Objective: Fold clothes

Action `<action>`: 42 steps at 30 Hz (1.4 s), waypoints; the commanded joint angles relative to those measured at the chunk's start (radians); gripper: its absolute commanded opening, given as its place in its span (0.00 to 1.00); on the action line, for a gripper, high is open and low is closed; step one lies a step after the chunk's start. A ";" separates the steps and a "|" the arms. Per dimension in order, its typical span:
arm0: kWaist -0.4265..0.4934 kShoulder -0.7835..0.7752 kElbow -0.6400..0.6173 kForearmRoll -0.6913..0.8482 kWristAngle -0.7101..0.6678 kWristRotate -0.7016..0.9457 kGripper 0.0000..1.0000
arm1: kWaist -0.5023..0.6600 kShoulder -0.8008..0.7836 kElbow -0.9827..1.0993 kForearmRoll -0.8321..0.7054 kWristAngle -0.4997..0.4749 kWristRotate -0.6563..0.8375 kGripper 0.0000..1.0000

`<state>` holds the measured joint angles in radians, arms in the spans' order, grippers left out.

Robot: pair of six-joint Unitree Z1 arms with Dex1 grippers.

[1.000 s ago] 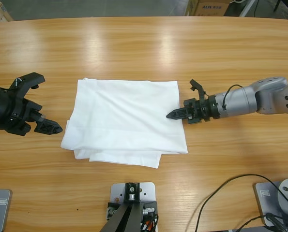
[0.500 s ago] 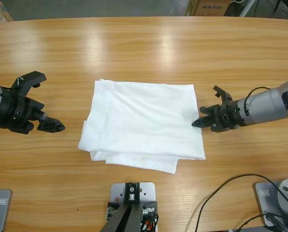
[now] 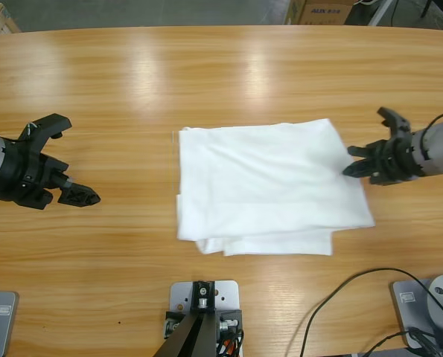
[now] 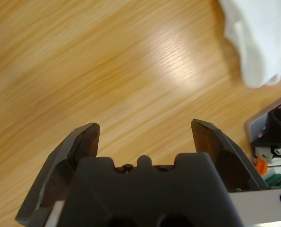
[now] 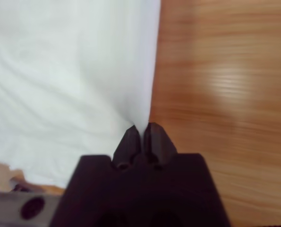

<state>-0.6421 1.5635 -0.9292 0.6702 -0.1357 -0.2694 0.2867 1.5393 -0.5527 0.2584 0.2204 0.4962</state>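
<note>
Lying a little right of the middle of the high view, the white T-shirt (image 3: 269, 186) is folded into a flat, squarish pile on the wooden table (image 3: 206, 74); its lower edge shows a few layers of cloth sticking out one under another; the right gripper (image 3: 350, 169) comes in from the right edge of the frame and touches the shirt's right edge; in the right wrist view its two black jaws are squeezed tight together on the edge of the white cloth, which fills the upper left of that picture, with bare wood on the right; the left gripper (image 3: 89, 198) sits at the left side of the high view, well apart from the shirt, and holds nothing; in the left wrist view its jaws stand wide apart over bare wood, and a corner of the shirt shows small in the upper right of that frame; a brown cardboard box (image 3: 318, 11) peeks in at the top edge of the high view, past the table.
</note>
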 commanded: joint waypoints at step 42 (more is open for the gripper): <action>0.006 -0.006 0.144 -0.133 0.005 -0.024 0.77 | 0.697 0.432 -0.976 0.650 -0.163 0.009 0.00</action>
<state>-0.6421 1.5488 -0.8177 0.5601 -0.1356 -0.2822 0.8791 1.8456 -1.4077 0.8772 0.0030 0.4962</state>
